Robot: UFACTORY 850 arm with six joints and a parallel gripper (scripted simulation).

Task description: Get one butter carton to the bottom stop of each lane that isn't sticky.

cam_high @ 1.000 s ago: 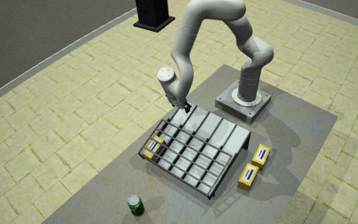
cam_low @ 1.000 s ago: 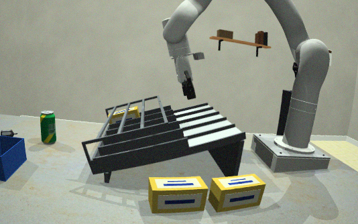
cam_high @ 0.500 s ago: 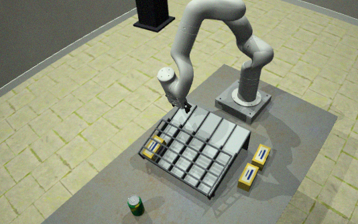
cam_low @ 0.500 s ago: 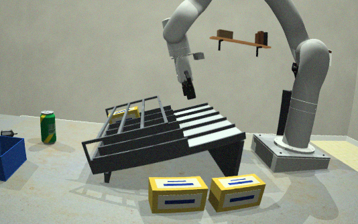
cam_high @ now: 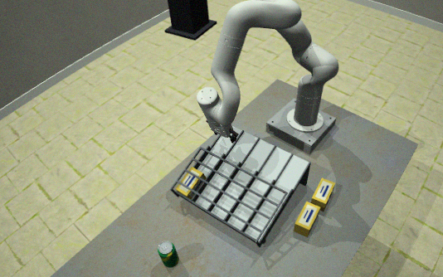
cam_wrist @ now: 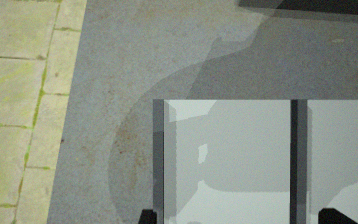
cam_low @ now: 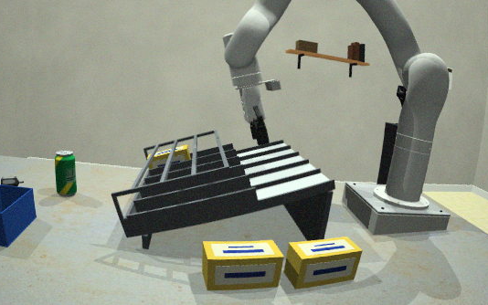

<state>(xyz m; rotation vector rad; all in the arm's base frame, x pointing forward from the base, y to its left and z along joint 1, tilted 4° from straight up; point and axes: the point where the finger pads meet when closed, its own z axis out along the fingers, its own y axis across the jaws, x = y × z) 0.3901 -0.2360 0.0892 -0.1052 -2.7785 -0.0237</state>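
With one carton (cam_high: 189, 181) at the first lane's stop, pincer (cam_high: 229, 134) hangs wide open, empty, over the shelf (cam_high: 305, 166) top. Next: grab a carton off the desk (cam_high: 370, 166) and test lane two.

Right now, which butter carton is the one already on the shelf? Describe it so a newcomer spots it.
Find the sloped shelf in front of the arm's base. One yellow carton lies at the low end of the outermost lane, away from the open claw. The other two cartons lie on the mat beside the shelf.
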